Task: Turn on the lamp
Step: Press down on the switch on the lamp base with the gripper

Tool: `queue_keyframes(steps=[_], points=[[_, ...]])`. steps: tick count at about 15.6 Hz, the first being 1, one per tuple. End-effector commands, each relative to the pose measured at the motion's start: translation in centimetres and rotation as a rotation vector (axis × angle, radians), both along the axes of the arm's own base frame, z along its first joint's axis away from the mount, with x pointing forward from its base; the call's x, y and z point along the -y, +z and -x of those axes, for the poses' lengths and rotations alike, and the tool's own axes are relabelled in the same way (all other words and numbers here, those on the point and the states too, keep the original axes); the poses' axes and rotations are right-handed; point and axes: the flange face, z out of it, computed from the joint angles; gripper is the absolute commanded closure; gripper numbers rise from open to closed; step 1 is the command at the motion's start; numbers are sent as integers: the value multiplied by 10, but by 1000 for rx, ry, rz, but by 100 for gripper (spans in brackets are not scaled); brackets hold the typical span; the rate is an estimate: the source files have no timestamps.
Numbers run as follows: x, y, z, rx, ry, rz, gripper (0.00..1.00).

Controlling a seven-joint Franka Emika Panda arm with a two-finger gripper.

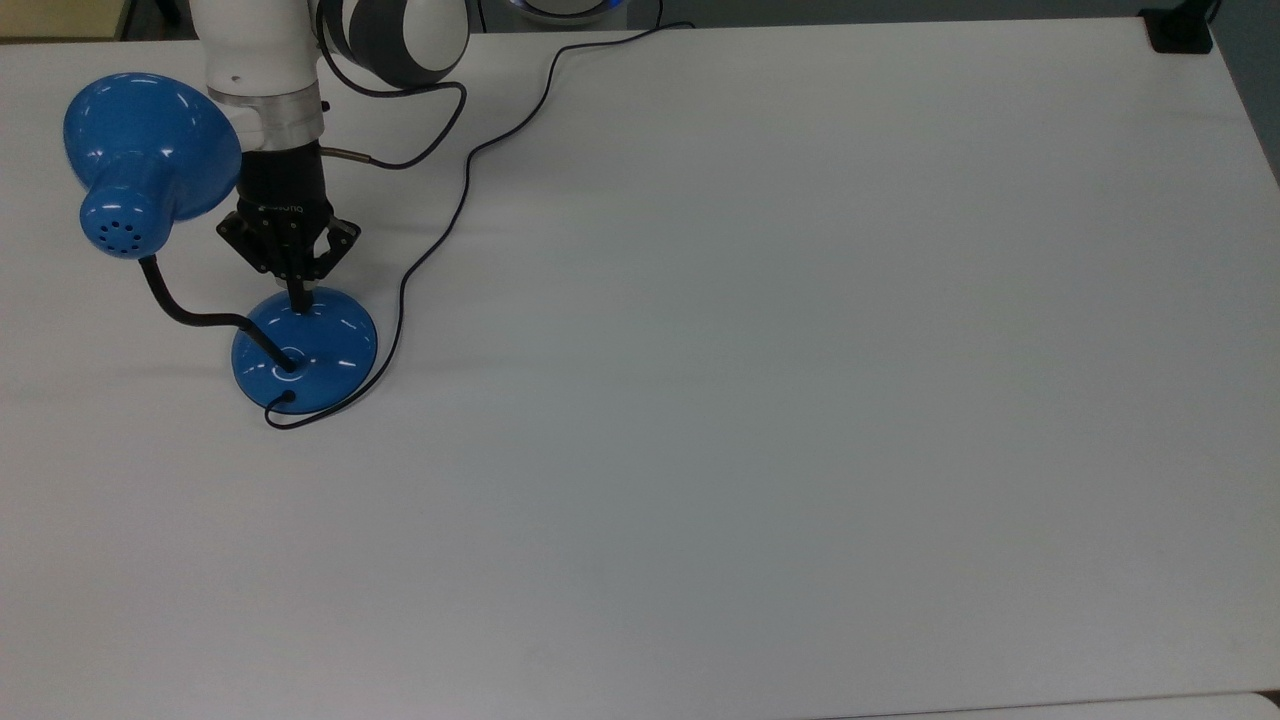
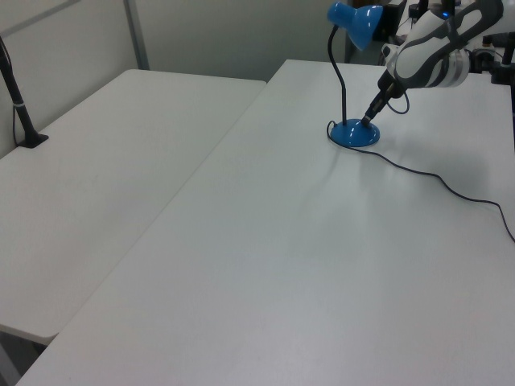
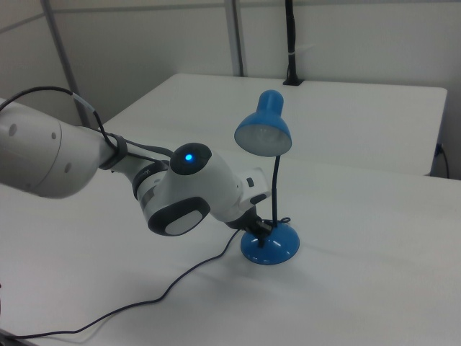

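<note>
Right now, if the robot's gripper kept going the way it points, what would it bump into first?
Probably the lamp's blue base. The gripper, fingers together, points down at the base's edge nearest the arm and looks to be on it already, though contact is hard to confirm.

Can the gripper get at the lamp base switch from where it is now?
Probably yes. The gripper, fingers together, already points down onto the rim of the lamp base, with the gooseneck off to the top view's left and the cord to its right. The switch itself can't be made out.
</note>
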Motion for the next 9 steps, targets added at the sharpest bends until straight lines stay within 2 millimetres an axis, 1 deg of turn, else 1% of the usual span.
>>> queue_keyframes(steps=[1, 9], points=[[0, 6, 9, 17, 12, 11, 100], [1, -1, 9, 8, 14, 12, 100]])
